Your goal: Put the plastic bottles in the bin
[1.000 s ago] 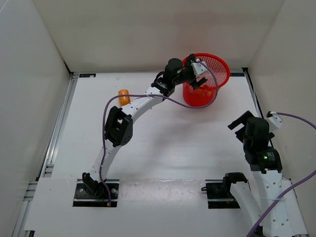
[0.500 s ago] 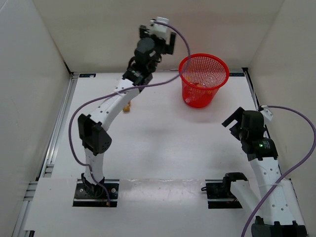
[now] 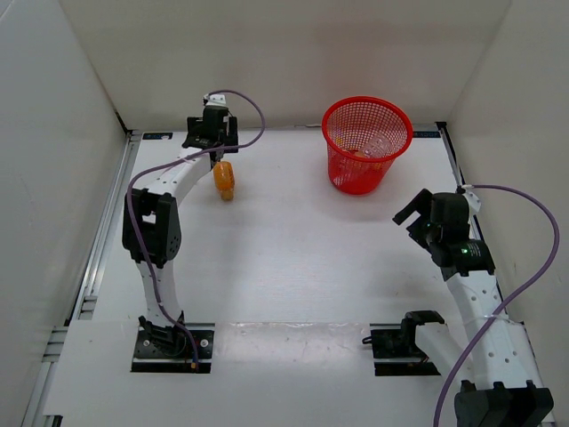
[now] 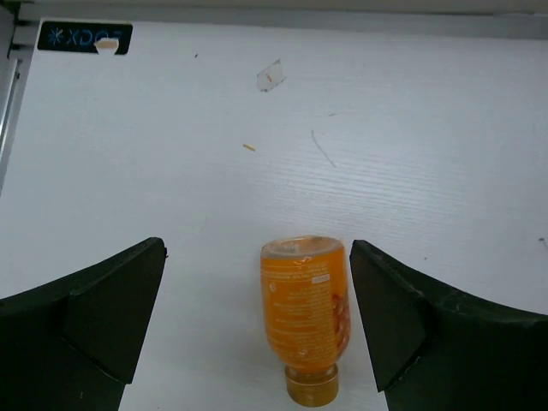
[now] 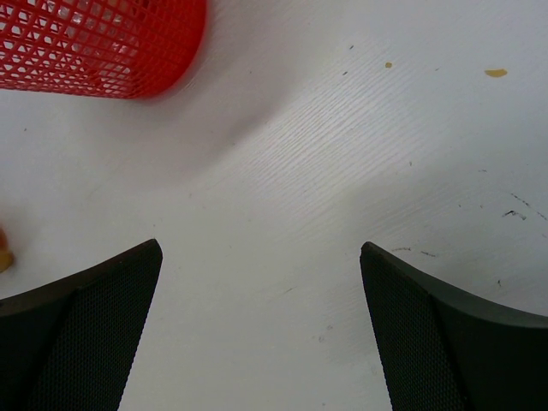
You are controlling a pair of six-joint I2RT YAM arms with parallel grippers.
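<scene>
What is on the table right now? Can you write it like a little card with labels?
Bottle left out: small orange plastic bottle, lying on its side on the white table, cap toward the left wrist camera.
Bin: round red mesh plastic bin, upright at the far side; pale shapes inside, too small to name.
Left gripper: open, over the orange bottle, fingers either side, not touching.
Right gripper: open, empty, over bare table near the bin.
Still to do: orange bottle into the bin.
</scene>
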